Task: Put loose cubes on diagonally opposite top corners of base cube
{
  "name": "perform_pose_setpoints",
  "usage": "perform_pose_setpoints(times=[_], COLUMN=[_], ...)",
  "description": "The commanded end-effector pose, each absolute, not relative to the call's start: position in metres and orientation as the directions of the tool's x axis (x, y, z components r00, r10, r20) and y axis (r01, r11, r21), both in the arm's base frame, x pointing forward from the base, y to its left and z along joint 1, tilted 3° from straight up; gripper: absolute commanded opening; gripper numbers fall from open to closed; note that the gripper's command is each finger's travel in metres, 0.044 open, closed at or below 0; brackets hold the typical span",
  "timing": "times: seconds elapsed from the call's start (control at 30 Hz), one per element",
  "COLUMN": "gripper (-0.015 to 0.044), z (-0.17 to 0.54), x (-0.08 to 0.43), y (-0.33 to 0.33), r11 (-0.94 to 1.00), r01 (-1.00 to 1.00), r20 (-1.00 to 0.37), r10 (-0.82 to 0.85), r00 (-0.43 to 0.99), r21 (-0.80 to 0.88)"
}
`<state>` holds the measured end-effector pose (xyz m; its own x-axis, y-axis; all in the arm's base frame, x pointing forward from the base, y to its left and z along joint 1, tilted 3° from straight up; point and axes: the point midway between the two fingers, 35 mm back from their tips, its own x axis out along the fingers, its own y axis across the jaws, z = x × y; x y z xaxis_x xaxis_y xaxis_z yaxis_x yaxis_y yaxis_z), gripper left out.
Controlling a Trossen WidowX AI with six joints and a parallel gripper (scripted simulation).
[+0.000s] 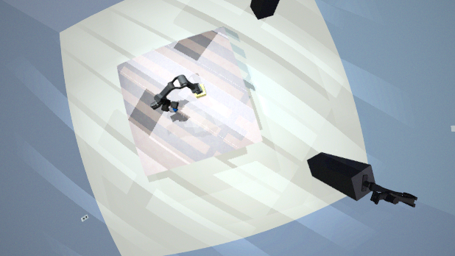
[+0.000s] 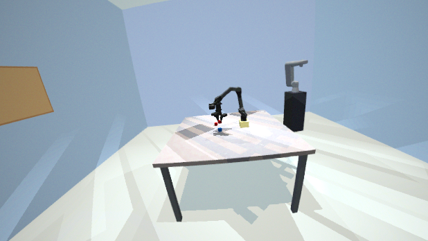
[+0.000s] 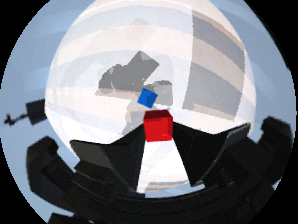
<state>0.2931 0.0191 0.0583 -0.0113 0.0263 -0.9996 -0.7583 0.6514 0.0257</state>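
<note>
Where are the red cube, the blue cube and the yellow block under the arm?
red cube (image 3: 158, 125), wrist view, its front face, held in the tool.
blue cube (image 3: 147, 98), wrist view, its top face, on the table.
yellow block (image 2: 244, 124), exterior view, its front side.

a bare robot test room: plain blue walls (image 2: 215, 45), pale floor (image 2: 346, 194), one desk (image 2: 242, 152) carrying a small arm (image 2: 230, 95), a second arm on a black pedestal (image 2: 295, 110).

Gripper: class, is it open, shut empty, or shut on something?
Shut on the red cube: the gripper clamps it above the table.
</note>
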Motion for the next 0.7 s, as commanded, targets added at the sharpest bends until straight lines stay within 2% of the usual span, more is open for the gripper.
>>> perform_pose_setpoints(times=[0.0,0.43,0.67], gripper=[0.0105,0.0105,0.0105], z=[0.055,0.042,0.041], x=[0.299,0.309,0.31], y=[0.029,0.067,0.069], r11=[0.614,0.478,0.471], r01=[-0.789,-0.878,-0.882], r20=[-0.999,-0.999,-0.999], r10=[0.031,0.034,0.034], r00=[-0.008,-0.008,-0.008], r21=[0.025,0.024,0.023])
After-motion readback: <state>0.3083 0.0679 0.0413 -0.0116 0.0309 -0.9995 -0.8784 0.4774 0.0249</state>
